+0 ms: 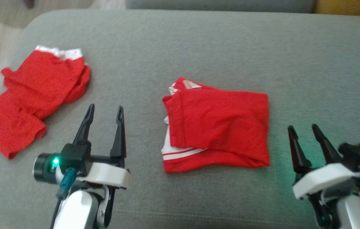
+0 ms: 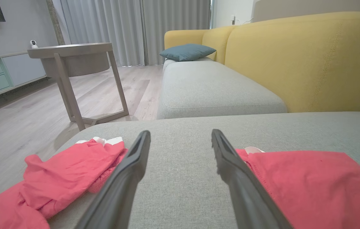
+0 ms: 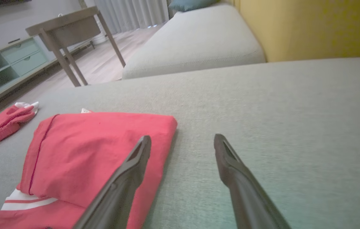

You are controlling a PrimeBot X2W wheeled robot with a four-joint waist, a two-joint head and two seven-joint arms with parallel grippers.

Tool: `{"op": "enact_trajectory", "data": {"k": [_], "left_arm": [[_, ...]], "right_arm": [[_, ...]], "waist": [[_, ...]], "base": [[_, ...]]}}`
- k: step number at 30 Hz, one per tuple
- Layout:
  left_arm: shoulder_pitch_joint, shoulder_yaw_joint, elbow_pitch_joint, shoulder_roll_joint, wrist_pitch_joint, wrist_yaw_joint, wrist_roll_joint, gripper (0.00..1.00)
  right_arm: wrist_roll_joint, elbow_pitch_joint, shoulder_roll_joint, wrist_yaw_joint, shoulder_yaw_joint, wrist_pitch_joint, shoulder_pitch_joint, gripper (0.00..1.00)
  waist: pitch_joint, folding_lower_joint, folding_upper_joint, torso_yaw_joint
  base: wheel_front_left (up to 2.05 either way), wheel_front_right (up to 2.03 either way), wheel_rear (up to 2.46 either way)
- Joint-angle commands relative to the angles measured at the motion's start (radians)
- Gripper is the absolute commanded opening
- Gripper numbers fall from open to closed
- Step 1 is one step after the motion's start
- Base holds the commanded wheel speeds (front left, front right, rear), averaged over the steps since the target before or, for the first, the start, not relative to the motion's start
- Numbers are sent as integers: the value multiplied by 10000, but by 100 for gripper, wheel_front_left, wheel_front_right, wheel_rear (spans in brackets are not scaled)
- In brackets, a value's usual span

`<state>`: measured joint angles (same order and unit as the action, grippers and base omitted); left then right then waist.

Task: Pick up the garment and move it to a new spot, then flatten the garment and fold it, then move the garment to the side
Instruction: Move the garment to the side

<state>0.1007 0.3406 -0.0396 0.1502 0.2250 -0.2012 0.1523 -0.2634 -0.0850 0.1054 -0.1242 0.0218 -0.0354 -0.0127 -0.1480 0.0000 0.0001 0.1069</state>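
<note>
Nearest, left gripper [image 1: 106, 106] and right gripper [image 1: 302, 126], both spread wide, empty. Between them, folded garment [image 1: 218, 127]; bare grey cushion [image 1: 326, 79] rightward; crumpled garment [image 1: 33, 95] near left edge.

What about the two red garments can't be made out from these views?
1. Head view, folded garment: blurred, so the white marking at its far edge is unreadable; its top layer hides the layers beneath.
2. Right wrist view, folded garment: near end cut off by the bottom edge, partly behind the right gripper.
3. Left wrist view, crumpled garment: near end cut off at the bottom left corner, partly behind the left gripper.
</note>
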Motion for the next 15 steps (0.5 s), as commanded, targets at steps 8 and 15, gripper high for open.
{"op": "enact_trajectory", "data": {"k": [8, 15], "left_arm": [[1072, 35, -99, -383, 326, 117, -116, 100], [1235, 33, -129, -525, 362, 70, -164, 100]], "right_arm": [[-413, -2152, 210, -65, 986, -520, 1738, 100], [-906, -2718, 520, -65, 1575, -1695, 2102, 0]], "waist": [[-955, 0, -1, 1097], [-1058, 0, -1, 1247]], "base": [[0, 0, 0], [0, 0, 0]]}}
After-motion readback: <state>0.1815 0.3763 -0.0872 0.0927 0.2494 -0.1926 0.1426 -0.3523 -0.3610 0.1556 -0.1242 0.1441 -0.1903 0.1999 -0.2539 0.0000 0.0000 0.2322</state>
